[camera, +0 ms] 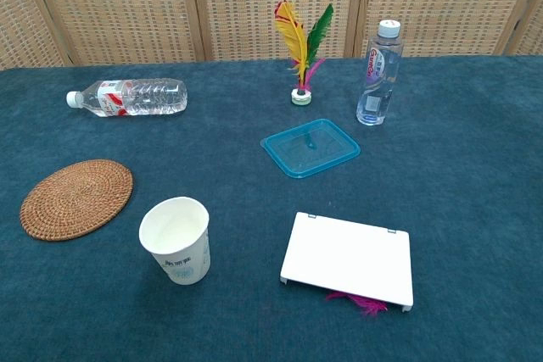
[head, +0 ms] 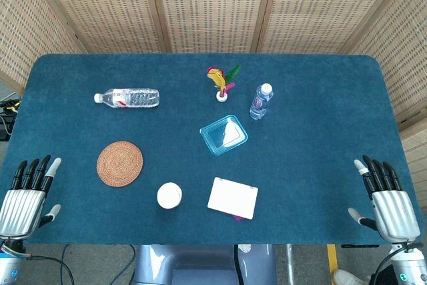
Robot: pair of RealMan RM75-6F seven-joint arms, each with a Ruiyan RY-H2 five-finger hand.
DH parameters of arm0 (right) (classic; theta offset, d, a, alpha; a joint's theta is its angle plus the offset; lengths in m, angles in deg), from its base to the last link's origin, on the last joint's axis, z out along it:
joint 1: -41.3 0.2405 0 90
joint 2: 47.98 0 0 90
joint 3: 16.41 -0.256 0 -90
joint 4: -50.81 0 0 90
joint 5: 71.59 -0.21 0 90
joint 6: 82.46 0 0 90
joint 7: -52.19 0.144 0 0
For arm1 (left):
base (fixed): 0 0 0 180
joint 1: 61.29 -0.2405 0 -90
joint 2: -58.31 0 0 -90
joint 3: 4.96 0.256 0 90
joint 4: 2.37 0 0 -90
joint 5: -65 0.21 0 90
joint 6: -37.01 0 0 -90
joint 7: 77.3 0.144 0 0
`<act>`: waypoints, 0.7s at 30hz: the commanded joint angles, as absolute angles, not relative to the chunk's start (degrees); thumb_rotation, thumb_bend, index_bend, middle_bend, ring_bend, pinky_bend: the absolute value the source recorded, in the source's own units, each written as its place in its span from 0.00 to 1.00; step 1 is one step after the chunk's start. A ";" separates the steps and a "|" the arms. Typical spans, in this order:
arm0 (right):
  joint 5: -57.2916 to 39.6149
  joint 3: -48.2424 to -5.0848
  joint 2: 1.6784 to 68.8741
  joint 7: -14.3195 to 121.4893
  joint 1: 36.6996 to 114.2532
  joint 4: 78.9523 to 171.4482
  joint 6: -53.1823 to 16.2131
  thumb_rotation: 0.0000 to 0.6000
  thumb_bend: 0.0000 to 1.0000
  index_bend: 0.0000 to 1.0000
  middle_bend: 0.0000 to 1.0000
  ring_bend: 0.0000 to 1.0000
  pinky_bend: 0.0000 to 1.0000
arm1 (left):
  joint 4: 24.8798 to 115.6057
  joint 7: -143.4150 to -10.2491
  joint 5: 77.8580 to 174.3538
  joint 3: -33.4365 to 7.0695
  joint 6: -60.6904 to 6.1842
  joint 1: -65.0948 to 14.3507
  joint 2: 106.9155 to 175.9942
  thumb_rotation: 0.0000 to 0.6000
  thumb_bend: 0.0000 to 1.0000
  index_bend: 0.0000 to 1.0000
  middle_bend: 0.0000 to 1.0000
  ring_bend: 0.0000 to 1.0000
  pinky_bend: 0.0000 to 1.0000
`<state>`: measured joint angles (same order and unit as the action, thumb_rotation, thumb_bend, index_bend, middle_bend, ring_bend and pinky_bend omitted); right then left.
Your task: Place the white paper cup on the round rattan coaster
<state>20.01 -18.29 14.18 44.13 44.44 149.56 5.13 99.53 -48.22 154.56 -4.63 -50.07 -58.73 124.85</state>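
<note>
nearest the camera, at the front edge of the dark blue felt-covered table [head: 320, 165], both hands are seen palm-down with fingers spread and nothing held: the left hand [head: 27, 198] at the front left corner, the right hand [head: 385, 201] at the front right corner. neither hand is shown in the chest view.

inward from the left hand, the white paper cup [camera: 176, 239] is found standing upright and open-mouthed near the front edge, just beside but apart from the round rattan coaster [camera: 76, 198], which lies flat to the cup's left. a flat white rectangular box [camera: 348, 258] is seen right of the cup, with a pink feather [camera: 356, 302] poking out from under its front edge. further back, a shallow teal plastic lid [camera: 310, 147] lies flat. behind it a feathered shuttlecock [camera: 302, 48] stands upright, a small clear water bottle [camera: 377, 74] stands to its right, and a larger clear plastic bottle [camera: 129, 97] lies on its side at the far left.
</note>
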 commanded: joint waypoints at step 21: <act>20.40 -18.02 14.27 44.15 44.49 149.54 4.85 1.00 0.12 0.04 0.00 0.00 0.00 | 99.73 -48.43 154.90 -4.49 -49.63 -58.48 124.77 1.00 0.21 0.00 0.00 0.00 0.00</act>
<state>20.40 -18.02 14.26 44.16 44.50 149.54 4.86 99.71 -48.46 154.87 -4.50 -49.61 -58.48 124.78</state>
